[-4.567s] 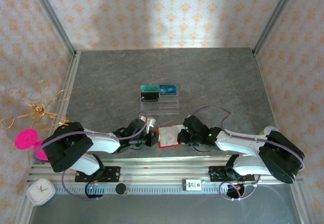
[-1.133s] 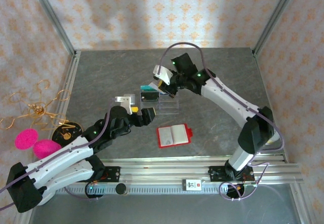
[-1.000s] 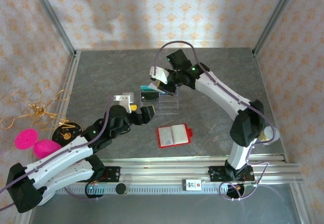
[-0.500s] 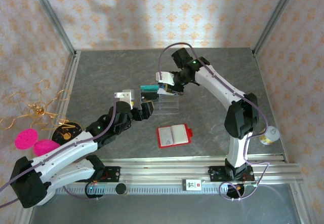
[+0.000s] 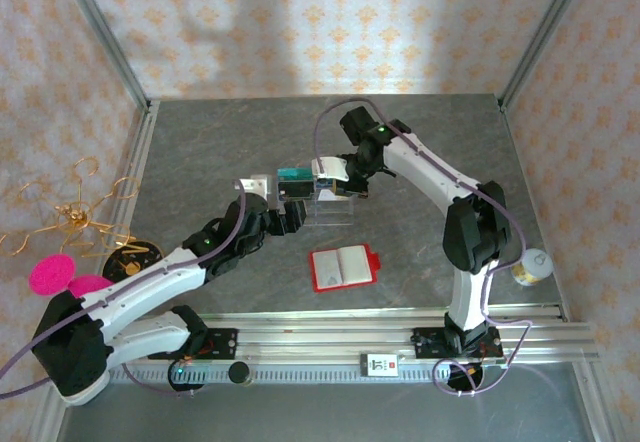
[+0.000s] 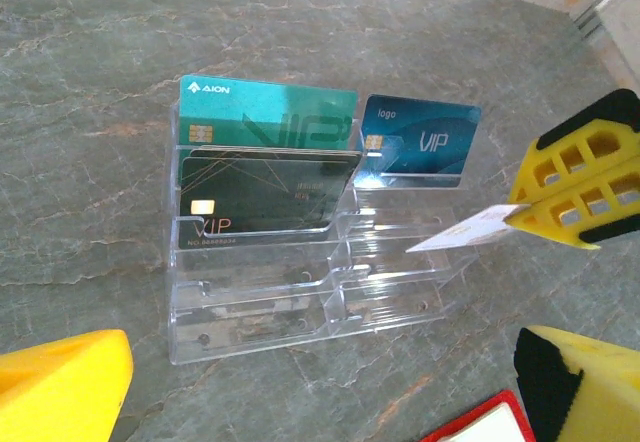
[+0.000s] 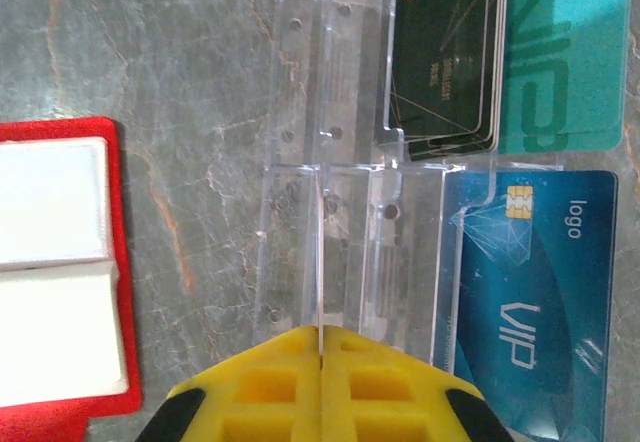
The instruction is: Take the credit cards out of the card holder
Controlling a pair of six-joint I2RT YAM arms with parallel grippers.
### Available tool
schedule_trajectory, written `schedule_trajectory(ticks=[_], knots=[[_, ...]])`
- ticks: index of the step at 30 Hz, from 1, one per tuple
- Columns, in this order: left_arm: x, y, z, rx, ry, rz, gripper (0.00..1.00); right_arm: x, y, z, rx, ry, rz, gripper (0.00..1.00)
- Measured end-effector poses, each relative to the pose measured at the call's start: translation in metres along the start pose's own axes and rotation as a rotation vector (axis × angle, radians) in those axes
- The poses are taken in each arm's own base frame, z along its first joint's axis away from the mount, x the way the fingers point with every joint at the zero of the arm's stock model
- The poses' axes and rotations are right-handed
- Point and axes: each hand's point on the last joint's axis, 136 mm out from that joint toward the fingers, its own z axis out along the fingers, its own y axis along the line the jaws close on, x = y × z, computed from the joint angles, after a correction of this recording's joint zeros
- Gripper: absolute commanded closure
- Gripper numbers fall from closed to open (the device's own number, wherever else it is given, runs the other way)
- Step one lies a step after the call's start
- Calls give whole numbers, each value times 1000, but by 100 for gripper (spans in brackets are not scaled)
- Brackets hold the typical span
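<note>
Now the right pincer, clamped on a pale credit card, has swung from the red card holder to the clear tray; the left pincer stands apart; one card is judged extracted.

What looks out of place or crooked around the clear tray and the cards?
Nothing looks damaged or spilled. The teal card, black card and blue card stand straight in the clear tray. Only the pale card is not seated: the right gripper pinches it over the tray's right slots. The red holder lies open nearby.
</note>
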Motion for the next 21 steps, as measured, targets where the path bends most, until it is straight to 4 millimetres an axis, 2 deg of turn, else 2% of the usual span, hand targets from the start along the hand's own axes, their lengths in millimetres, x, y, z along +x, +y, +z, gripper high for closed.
schedule_trajectory(ticks=[12, 21], knots=[[-3, -1, 1, 10, 3, 1, 1, 13, -10, 29, -5, 34, 27, 100], [-3, 0, 2, 19, 9, -6, 1, 19, -18, 34, 34, 67, 66, 100]])
